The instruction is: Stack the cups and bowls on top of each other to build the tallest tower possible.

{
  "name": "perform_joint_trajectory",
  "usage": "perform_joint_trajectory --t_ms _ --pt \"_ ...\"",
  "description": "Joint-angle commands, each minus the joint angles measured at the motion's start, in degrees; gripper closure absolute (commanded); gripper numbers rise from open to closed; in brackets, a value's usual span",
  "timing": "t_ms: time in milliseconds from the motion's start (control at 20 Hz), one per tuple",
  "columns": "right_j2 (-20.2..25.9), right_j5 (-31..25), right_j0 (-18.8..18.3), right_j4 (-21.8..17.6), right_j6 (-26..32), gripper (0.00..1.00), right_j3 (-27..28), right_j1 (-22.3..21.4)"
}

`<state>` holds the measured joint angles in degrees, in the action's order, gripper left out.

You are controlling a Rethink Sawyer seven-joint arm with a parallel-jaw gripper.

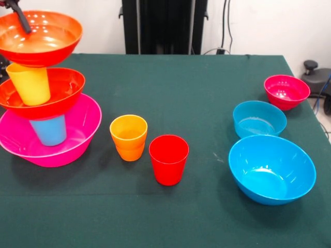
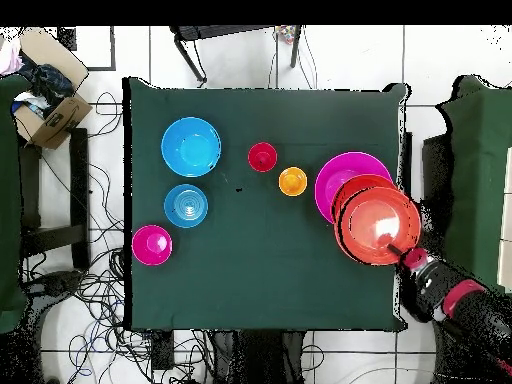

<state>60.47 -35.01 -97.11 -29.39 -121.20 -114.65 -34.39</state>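
Tower (image 1: pixel 44 93): claw (image 1: pixel 20 20) pinching rim of top orange-red bowl (image 1: pixel 44 36), yellow cup (image 1: pixel 30 82) directly beneath. Centre and level bowl on cup before spreading claw.

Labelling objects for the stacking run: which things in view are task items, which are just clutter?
Task items:
- tower: pink bowl, light blue cup, orange-red bowl, yellow cup, orange-red bowl on top
- orange cup
- red cup
- large blue bowl
- small blue bowl
- magenta bowl

Clutter:
- cardboard box beside the table
- cables on the floor
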Motion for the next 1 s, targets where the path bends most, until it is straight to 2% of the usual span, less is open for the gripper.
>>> perform_joint_trajectory --t_ms 50,150,300,400,500,800,1000 --pt "-7.84 14.74 13.81 -9.22 -11.21 1.0 -9.45 -11.15" --pt "-12.54 16.84 19.36 -9.66 -15.4 1.0 -9.98 -14.09" --pt "-19.78 20.0 27.28 -9.05 -19.06 1.0 -9.93 -15.6" --pt "-24.22 23.22 32.02 -7.61 -20.99 1.0 -10.21 -16.08" --pt "-26.65 25.66 35.17 -4.64 -22.05 1.0 -11.74 -17.53" --pt "-25.52 27.22 38.75 5.16 -23.32 1.0 -18.19 -23.72" --pt "-25.65 28.82 42.37 8.96 -24.96 1.0 -20.96 -25.19"
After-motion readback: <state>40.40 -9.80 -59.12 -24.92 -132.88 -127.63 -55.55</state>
